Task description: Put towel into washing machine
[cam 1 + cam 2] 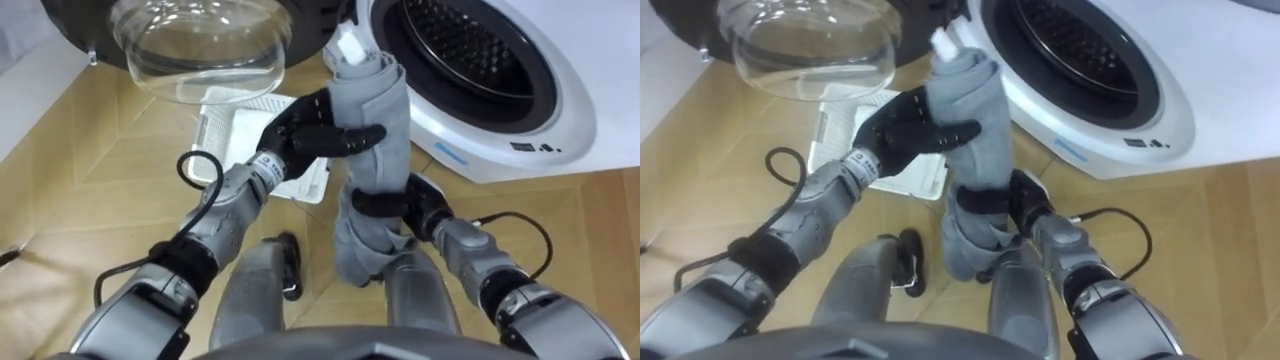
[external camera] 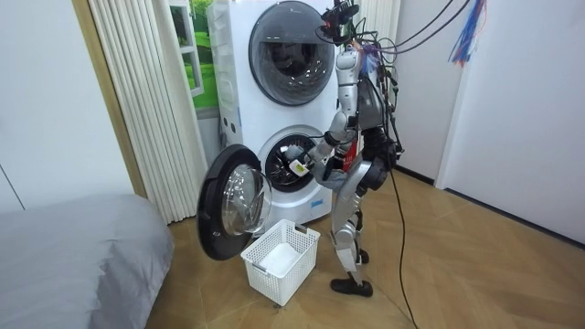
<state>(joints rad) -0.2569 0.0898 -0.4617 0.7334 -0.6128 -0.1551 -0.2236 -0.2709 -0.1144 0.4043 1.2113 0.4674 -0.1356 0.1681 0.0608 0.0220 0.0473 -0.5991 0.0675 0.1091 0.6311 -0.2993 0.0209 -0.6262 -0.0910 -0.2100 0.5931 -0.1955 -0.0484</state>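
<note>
We saw the grey towel [image 1: 378, 105] bunched into an upright roll at the centre of the frame, carried between both hands in front of the washing machine [image 1: 525, 115]. The left hand [image 1: 300, 133], reaching in from the lower left, was curled round the upper part of the roll, its thumb laid across the cloth. The right hand [image 1: 420, 207], coming from the lower right, was wrapped round the lower part, and the tail of the towel hung below it. The top of the roll, with a small white tag, stood just beside the lower left rim of the dark drum [image 1: 470, 45] in the upper right of the frame, and none of the towel was inside the opening.

The round glass door [image 1: 200, 50] hung open in the upper left. Under it, a white laundry basket [image 1: 235, 128] sat on the wooden floor [image 1: 90, 190].

In the room view the robot stood upright at the lower of two stacked machines, the basket near its feet and a grey bed [image 2: 73, 256] in the lower left.
</note>
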